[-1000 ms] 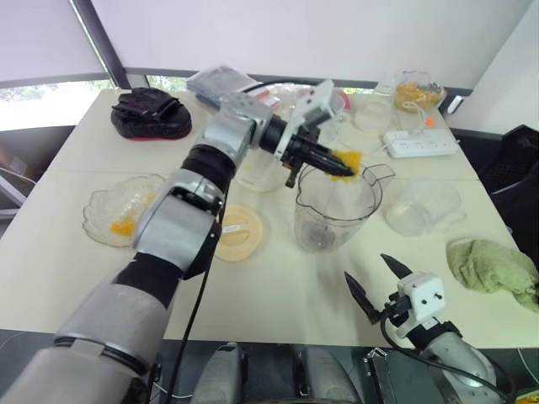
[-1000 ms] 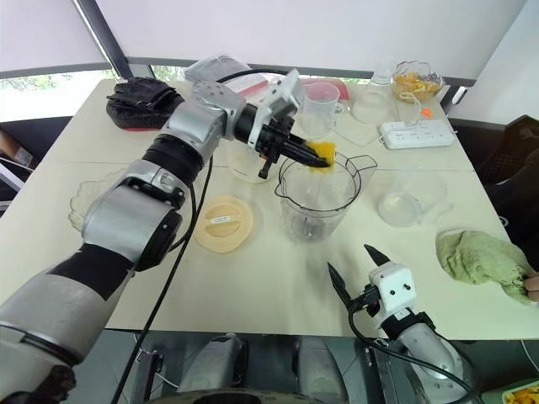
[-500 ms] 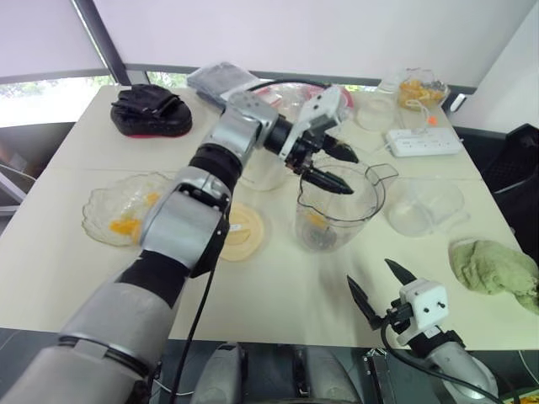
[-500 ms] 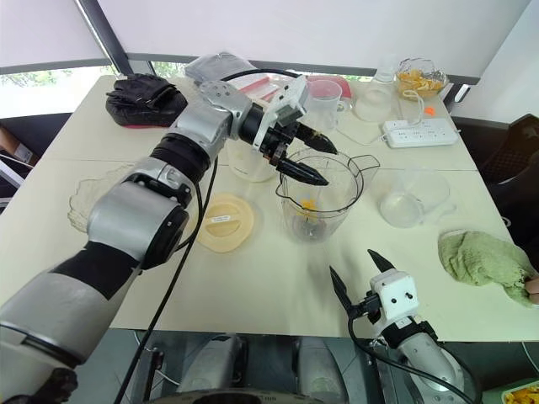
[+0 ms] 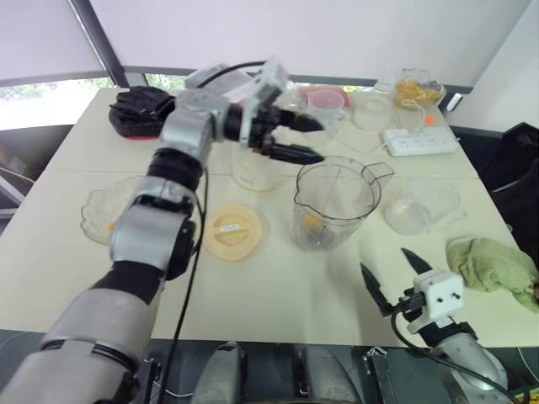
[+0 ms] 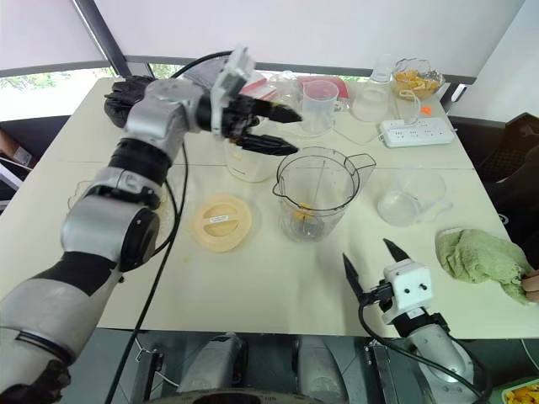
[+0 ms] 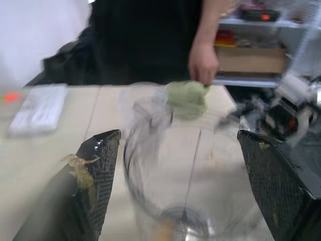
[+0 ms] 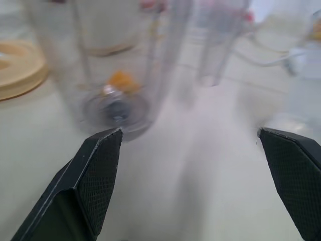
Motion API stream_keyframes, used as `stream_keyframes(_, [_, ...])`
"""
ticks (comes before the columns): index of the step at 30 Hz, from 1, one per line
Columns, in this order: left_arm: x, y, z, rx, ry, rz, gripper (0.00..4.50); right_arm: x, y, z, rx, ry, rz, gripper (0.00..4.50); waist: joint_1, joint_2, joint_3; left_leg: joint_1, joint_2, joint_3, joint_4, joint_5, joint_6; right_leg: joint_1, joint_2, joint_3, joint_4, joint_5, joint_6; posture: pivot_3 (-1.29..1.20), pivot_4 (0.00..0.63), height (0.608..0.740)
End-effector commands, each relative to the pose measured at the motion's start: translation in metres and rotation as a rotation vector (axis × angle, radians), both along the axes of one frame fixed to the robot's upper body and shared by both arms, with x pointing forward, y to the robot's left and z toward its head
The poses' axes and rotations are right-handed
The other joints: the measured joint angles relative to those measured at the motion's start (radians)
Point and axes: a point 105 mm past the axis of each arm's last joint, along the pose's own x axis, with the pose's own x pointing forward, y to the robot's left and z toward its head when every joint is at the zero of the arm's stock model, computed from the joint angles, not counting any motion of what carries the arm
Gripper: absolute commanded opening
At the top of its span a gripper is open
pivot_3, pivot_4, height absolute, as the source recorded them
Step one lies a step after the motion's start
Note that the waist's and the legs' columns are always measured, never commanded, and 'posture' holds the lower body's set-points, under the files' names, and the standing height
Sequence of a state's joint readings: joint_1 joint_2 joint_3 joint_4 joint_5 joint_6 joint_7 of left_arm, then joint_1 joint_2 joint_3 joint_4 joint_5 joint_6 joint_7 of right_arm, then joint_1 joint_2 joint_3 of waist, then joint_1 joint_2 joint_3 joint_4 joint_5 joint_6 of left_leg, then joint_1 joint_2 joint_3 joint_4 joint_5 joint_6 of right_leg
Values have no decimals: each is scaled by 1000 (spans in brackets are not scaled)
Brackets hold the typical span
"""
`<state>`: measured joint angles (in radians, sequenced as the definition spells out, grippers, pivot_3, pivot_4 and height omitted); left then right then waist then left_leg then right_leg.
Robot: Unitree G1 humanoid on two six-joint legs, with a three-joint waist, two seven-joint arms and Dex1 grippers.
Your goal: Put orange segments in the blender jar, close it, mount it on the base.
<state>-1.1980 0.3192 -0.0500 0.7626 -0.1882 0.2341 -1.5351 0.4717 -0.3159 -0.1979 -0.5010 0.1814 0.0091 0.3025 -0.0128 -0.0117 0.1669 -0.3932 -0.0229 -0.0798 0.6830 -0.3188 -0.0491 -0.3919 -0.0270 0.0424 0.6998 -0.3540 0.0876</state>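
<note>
The clear blender jar [image 5: 335, 200] stands upright mid-table, with one orange segment [image 5: 312, 222] lying at its bottom near the dark blade [image 8: 116, 109]. My left gripper [image 5: 296, 139] hovers just left of the jar's rim and points toward it. It is open and empty, with pulp stuck to one finger [image 7: 83, 168]. Directly behind it stands the cream base [image 6: 244, 164]. My right gripper [image 5: 392, 273] is open and empty near the table's front edge, to the jar's front right. More orange segments lie in a glass bowl [image 5: 91, 210] at the left.
A cream round lid [image 5: 227, 231] lies left of the jar. A clear measuring cup [image 5: 324, 105], a power strip [image 5: 421, 143] and a black pouch [image 5: 139, 109] sit at the back. At the right are a low clear bowl [image 5: 421, 206] and a green cloth [image 5: 493, 265] under a person's hand [image 7: 203, 63].
My left gripper opened and dropped the orange segment into the jar, then drew back to the left, away from the rim. The right gripper shifted slightly right.
</note>
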Motion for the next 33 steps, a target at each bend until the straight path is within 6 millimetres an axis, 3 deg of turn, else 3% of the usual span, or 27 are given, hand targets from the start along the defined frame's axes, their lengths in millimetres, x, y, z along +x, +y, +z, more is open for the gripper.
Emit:
stream_keyframes(1, [-15,17,-2,-1,-65,27,3879,-2,-21,13,5,-53,-117,4500,3,0,0,0,0,0,0,0,-1,0,0,0,1,0,0,0,150,740])
stream_keyframes(6, [-47,45,-50,72,-34,80,3879,2,-45,24,23,-89,-260,4500,6,1,-1,1,0,-1,2,1,-2,3,-1,0,1,0,-1,0,150,740])
stream_keyframes(11, [-76,50,-82,105,12,116,3879,12,-75,30,22,-108,-394,4500,1,2,-1,3,0,0,2,1,1,3,-1,0,3,1,-1,0,150,740])
stream_keyframes(16, [-81,51,-93,87,38,204,3879,23,-107,29,51,-106,-504,4500,0,5,-3,4,0,0,2,3,5,4,-1,0,4,2,-3,0,150,740])
stream_keyframes(21, [-86,53,-98,68,43,278,3879,40,-126,24,99,-98,-559,4500,-9,9,-5,5,0,2,2,3,6,4,0,2,5,2,-3,0,150,740])
stream_keyframes(33, [-85,58,-100,79,11,373,3879,77,-129,4,134,-58,-539,4500,-7,9,-6,5,0,3,1,3,6,4,-1,2,5,2,-3,0,150,740])
